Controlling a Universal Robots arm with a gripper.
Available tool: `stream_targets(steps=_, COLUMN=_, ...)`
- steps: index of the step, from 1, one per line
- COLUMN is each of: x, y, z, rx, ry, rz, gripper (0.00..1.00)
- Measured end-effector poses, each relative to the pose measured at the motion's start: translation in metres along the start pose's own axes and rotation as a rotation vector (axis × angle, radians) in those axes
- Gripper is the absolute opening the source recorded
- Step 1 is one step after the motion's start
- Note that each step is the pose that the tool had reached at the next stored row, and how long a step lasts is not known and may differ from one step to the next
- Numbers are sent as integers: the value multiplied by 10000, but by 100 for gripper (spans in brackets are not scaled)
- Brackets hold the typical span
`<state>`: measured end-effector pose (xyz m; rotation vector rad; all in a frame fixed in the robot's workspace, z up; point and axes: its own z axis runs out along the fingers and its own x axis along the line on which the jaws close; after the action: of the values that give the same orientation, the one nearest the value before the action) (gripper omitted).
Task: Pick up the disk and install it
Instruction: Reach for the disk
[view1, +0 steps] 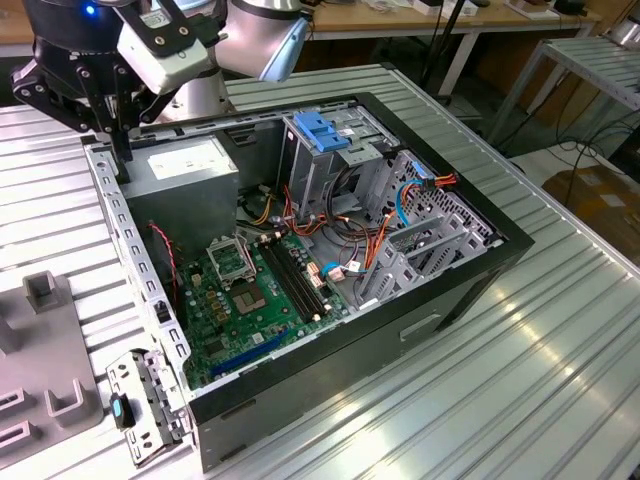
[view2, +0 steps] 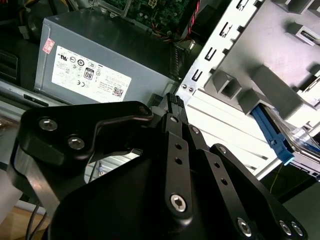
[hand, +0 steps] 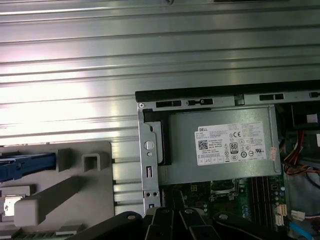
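Disk, flat silver-metal hard drive: we cannot tell where it lies and record no location for it.

Entries run from the exterior view's left to its right.

1. Grey moulded fixture plate (view1: 40, 345) with raised blocks, lying on the worktop beside the case. In the first wrist view a blue plastic bar (hand: 27, 166) rests at its far edge.
2. Perforated metal bracket (view1: 140, 410) with a blue latch, at the case's near corner.
3. Black gripper (view1: 121, 172), pointing straight down at the case's corner just beside the power supply. We cannot tell whether it touches the rim. Its fingers (view2: 175, 131) are drawn together, and we see nothing held between them.
4. Grey power-supply box (view1: 185, 170) with a white sticker, seated in the corner of the case.
5. Black open computer case (view1: 330, 372), lying on its side.
6. Green motherboard (view1: 240, 300) on the case floor.
7. Metal drive cage (view1: 318, 175) with a blue plastic top, upright, with orange and blue cables beside it.
8. Ribbed aluminium worktop (view1: 520, 390), carrying all of the above.
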<state>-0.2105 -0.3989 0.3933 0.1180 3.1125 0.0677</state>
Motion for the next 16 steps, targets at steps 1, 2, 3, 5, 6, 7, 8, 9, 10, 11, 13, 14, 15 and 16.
stream_targets(steps=1, x=11, y=-1, z=0, rx=0, ry=0, rz=0, gripper=11)
stream_targets(steps=2, x=17, y=-1, z=0, rx=0, ry=-1, rz=0, gripper=11)
stream_targets(steps=3, x=25, y=-2, z=-1, rx=0, ry=0, rz=-1, gripper=11)
stream_targets(steps=5, x=47, y=-3, z=-1, rx=1, ry=0, rz=0, gripper=11)
stream_targets(steps=6, x=64, y=-4, z=-2, rx=0, ry=0, rz=-1, gripper=11)
stream_targets(steps=7, x=88, y=-2, z=-2, rx=0, ry=0, rz=0, gripper=11)
stream_targets(steps=8, x=105, y=-2, z=-2, rx=0, ry=-1, rz=0, gripper=11)
stream_targets(steps=9, x=116, y=-1, z=-2, rx=0, ry=-1, rz=0, gripper=11)
stream_targets(steps=10, x=129, y=-1, z=-2, rx=0, ry=-1, rz=0, gripper=11)
stream_targets(steps=11, x=142, y=-1, z=-3, rx=0, ry=0, rz=0, gripper=11)
stream_targets(steps=13, x=163, y=-2, z=-3, rx=0, ry=-1, rz=1, gripper=11)
stream_targets(steps=14, x=171, y=-2, z=-4, rx=0, ry=0, rz=0, gripper=11)
stream_targets(steps=15, x=184, y=-3, z=-4, rx=0, ry=0, rz=0, gripper=11)
stream_targets(steps=16, x=192, y=-3, z=-4, rx=0, ry=0, rz=0, gripper=11)
